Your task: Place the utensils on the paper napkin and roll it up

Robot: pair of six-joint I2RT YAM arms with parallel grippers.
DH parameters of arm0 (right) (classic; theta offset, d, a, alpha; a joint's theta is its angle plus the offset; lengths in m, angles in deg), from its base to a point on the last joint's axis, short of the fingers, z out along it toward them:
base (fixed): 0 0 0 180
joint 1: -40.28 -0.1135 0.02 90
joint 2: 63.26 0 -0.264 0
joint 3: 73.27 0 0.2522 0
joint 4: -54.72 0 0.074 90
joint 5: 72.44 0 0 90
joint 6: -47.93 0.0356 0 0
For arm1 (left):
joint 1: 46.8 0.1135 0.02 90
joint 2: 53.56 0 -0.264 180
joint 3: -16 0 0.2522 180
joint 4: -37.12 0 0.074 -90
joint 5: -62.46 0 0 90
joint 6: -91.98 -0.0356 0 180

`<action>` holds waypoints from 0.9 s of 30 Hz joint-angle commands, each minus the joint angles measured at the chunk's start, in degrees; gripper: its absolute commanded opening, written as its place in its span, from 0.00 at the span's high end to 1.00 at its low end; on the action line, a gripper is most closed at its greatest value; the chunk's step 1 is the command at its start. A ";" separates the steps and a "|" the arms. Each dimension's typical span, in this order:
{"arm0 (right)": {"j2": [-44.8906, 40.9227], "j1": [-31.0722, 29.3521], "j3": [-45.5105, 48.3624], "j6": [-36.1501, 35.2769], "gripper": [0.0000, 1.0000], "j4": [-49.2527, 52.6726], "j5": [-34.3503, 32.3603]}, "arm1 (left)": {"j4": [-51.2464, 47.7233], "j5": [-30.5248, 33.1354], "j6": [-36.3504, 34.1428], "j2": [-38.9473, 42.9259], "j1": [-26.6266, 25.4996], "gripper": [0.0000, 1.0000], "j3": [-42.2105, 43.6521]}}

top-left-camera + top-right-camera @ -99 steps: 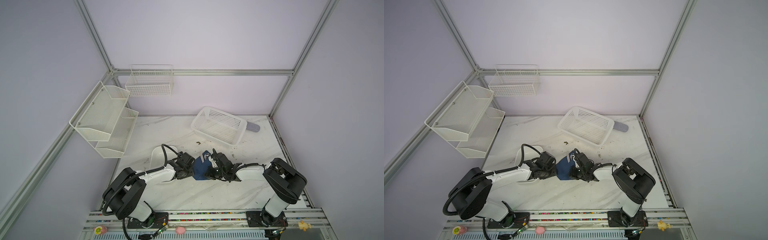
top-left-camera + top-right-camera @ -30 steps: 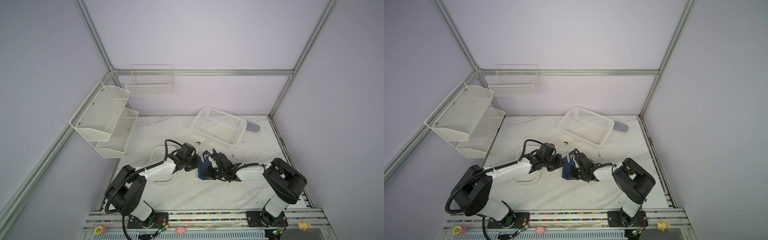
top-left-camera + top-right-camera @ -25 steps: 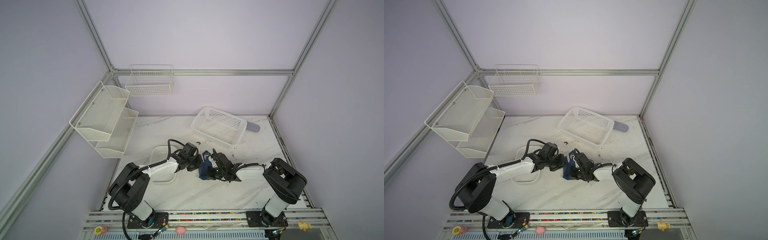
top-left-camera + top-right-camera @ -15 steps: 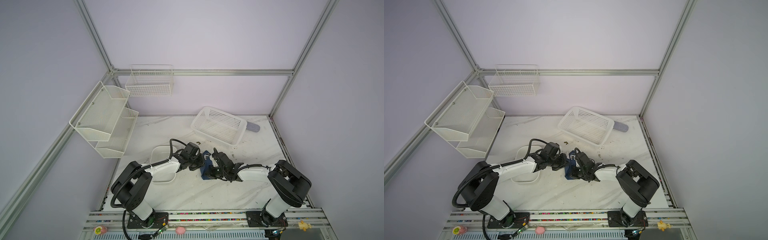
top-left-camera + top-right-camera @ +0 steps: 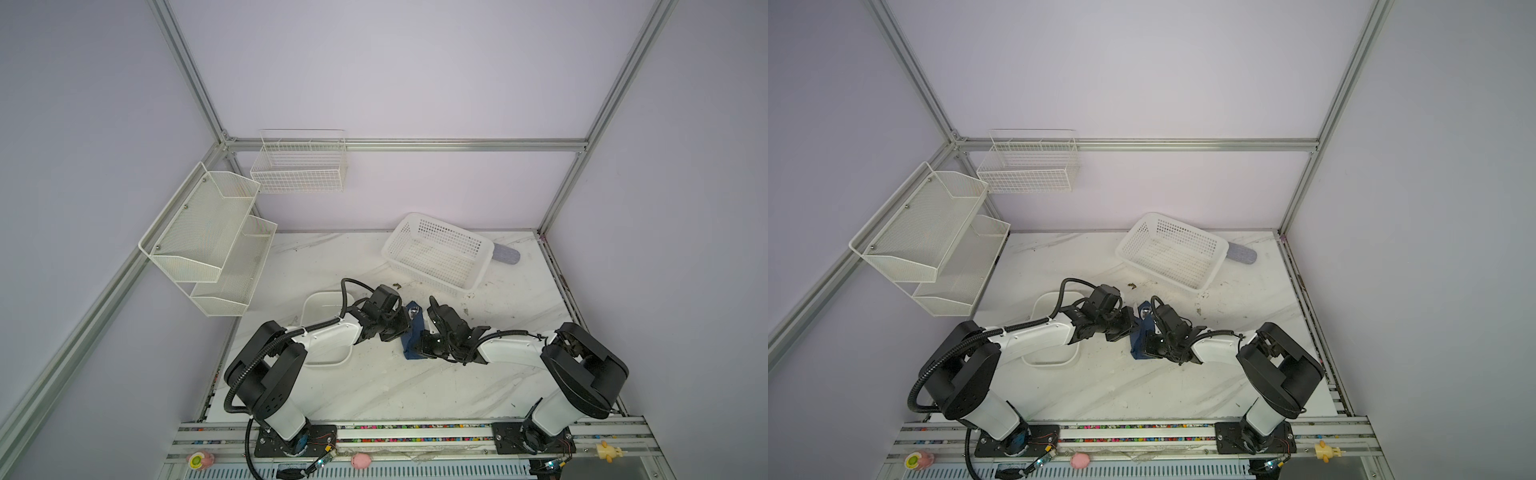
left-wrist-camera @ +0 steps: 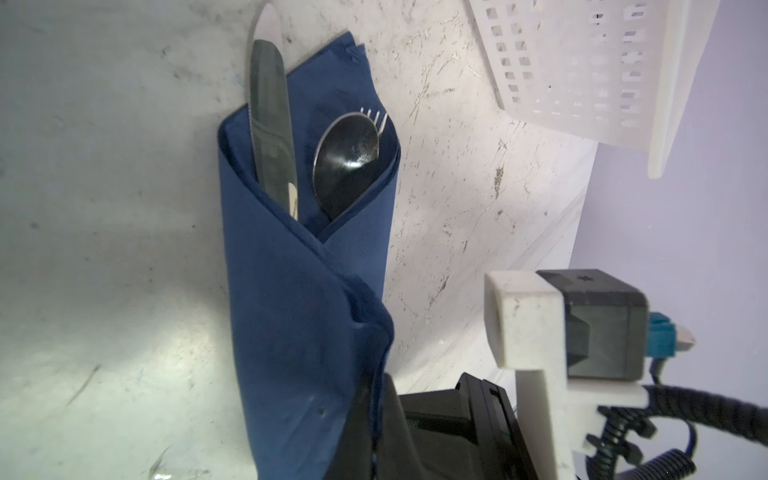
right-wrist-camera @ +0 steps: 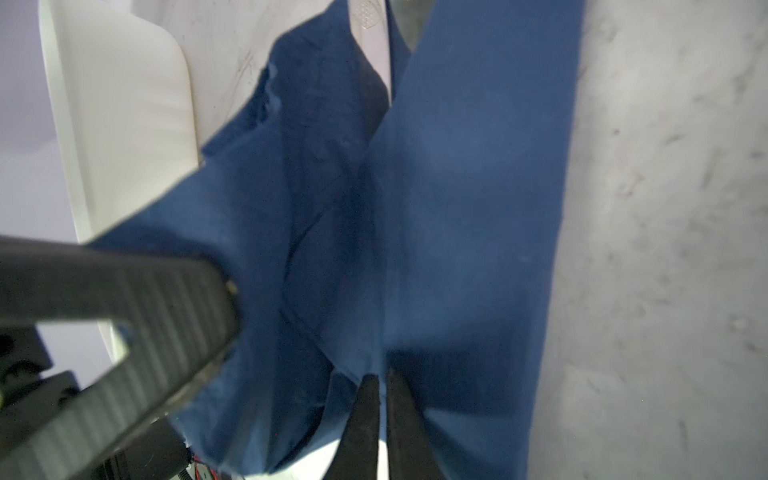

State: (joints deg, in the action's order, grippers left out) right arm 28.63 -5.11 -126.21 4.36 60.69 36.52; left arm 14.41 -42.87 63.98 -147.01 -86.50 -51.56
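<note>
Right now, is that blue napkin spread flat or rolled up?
Rolled: the navy paper napkin wraps around the knife, spoon and fork, whose tips poke out one end.

We log the paper napkin as a narrow navy bundle lying mid-surface, its long axis running from front to back. At its far end a shiny rounded tip of the utensils pokes out.

The left pincer meets the bundle from the left. The right pincer meets it from the right, nearer the front end. Both appear to touch it; we cannot resolve the jaws at this size.

A white dish lies partly under the left arm. A perforated basket sits toward the back, with a grey-blue case just beside its right end. A two-tier mesh shelf and a wire basket hang on the walls.
</note>
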 commanded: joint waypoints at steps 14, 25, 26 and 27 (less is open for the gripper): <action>-1.66 0.12 1.71 -0.41 0.90 0.06 -1.16 | 3.41 -2.42 2.14 -4.93 -2.84 1.00 -10.81; -8.33 0.65 6.76 3.52 0.89 -2.38 -3.92 | 4.46 -2.54 2.60 -5.22 -2.89 1.00 -10.80; -7.63 0.65 6.75 3.44 0.89 -2.57 -3.61 | 4.70 -2.81 2.60 -5.33 -2.91 1.00 -10.93; -7.08 0.65 6.94 3.58 0.89 -3.10 -3.31 | 4.84 -2.85 2.60 -5.37 -2.98 1.00 -10.99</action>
State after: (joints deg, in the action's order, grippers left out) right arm 20.48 -4.71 -120.33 6.83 59.66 33.63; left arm 16.53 -44.49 65.97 -152.30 -89.26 -57.24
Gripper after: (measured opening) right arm 0.111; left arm 0.047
